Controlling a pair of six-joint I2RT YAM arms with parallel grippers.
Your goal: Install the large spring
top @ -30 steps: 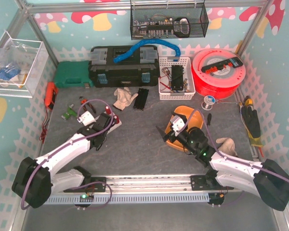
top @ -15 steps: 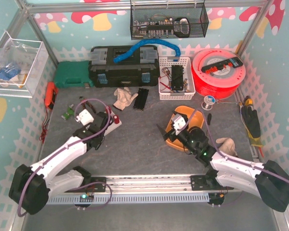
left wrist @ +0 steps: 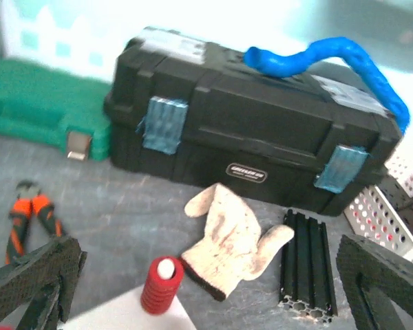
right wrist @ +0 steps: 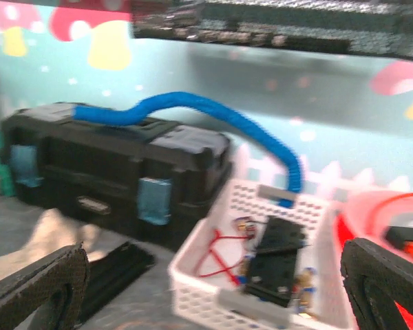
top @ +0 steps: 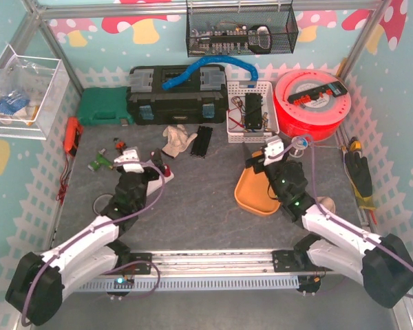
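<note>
The large spring (left wrist: 162, 285) is red and stands upright on a white peg of the white base (left wrist: 127, 317), low in the left wrist view. My left gripper (left wrist: 206, 292) is open; its fingers (left wrist: 34, 282) stand wide on either side of the spring and do not touch it. From above, the spring (top: 163, 168) sits just ahead of the left gripper (top: 150, 176). My right gripper (top: 256, 165) hangs open and empty above the far end of the orange tray (top: 251, 192). In its wrist view the right gripper (right wrist: 213, 289) faces the white basket.
A black toolbox (top: 175, 96) with a blue hose (top: 210, 67) lies at the back, beside a green case (top: 103, 106). A white glove (left wrist: 237, 237), a black extrusion (left wrist: 304, 265) and orange pliers (left wrist: 31, 216) lie past the spring. The white basket (top: 251, 113) and red spool (top: 313, 103) stand back right.
My left gripper has opened and let go of the spring, rising above the table. The right arm has swung up and to the right, uncovering the orange tray.
</note>
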